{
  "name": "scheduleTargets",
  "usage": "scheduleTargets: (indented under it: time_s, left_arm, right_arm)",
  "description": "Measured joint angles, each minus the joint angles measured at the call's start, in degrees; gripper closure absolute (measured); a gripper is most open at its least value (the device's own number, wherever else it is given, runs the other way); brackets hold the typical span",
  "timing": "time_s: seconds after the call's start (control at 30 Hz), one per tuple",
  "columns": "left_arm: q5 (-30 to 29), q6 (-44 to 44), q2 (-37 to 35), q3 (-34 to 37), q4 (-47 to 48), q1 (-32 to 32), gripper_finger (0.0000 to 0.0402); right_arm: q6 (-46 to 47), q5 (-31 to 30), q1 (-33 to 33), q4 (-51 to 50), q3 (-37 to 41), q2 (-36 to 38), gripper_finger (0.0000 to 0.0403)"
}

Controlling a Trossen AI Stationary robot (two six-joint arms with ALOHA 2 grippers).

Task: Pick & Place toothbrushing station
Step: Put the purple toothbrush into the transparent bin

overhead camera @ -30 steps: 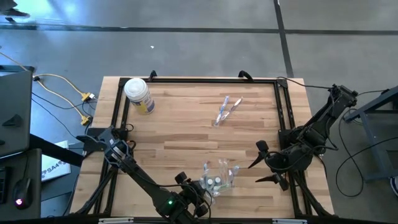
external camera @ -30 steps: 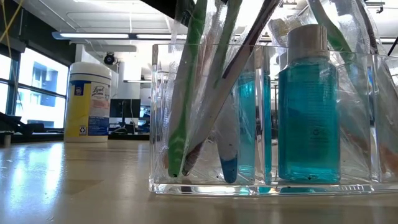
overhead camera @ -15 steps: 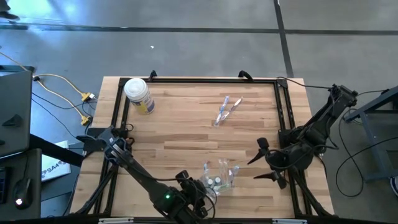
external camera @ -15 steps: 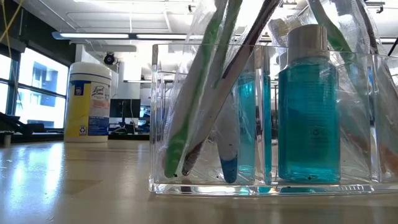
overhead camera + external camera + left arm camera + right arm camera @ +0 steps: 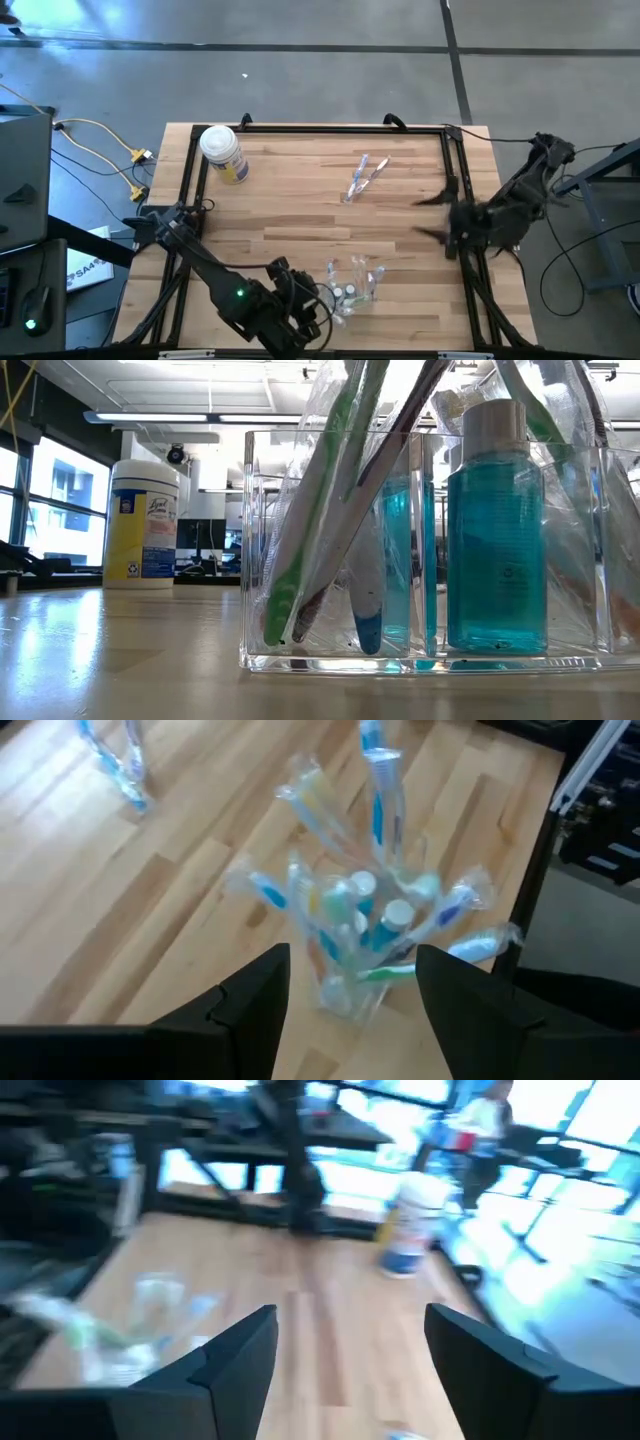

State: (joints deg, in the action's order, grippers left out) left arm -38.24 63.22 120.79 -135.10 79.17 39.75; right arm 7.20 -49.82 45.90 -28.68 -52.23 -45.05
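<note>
A: Where does the holder (image 5: pixel 352 285) stand?
B: Near the front edge of the desk (image 5: pixel 300 215), a bit right of the middle. It is upright, with wrapped brushes (image 5: pixel 375 815) fanning out of it and two small blue bottles (image 5: pixel 496 530) inside.

A: And the left hand (image 5: pixel 350 990)?
B: It sits just beside the holder, on its left in the overhead view. Its fingers (image 5: pixel 255 995) stand apart and grip nothing; the holder shows in the gap beyond them.

A: The right hand (image 5: pixel 432 215)?
B: Over the right part of the desk, well apart from the holder. Its fingers (image 5: pixel 240 1350) are spread wide and it carries nothing.

A: Anything else on the desk?
B: A loose pair of brushes (image 5: pixel 363 177) lies flat toward the back, right of the middle. A jar (image 5: pixel 222 153) with a white lid and yellow label stands at the back left corner.
</note>
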Motion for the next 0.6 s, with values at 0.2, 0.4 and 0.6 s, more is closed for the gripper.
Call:
scheduleTargets:
  time_s: [0.2,0.4,0.6]
  left_arm:
    - [-2.86,0.04,-4.03,0.09,4.15,-0.01,0.0187]
    - [-6.39,0.04,-7.84,0.1,6.42,-0.04,0.0187]
    - [-11.87,0.08,-10.47,0.1,10.28,-0.04,0.0187]
  right_arm:
    - [-1.39,-1.9,-8.73,-3.86,-1.67,7.81,0.0156]
    - [-6.27,5.37,-22.61,-4.03,-2.08,11.03,0.0156]
    - [-7.44,17.39,-37.41,-5.72,-2.01,7.97,0.0156]
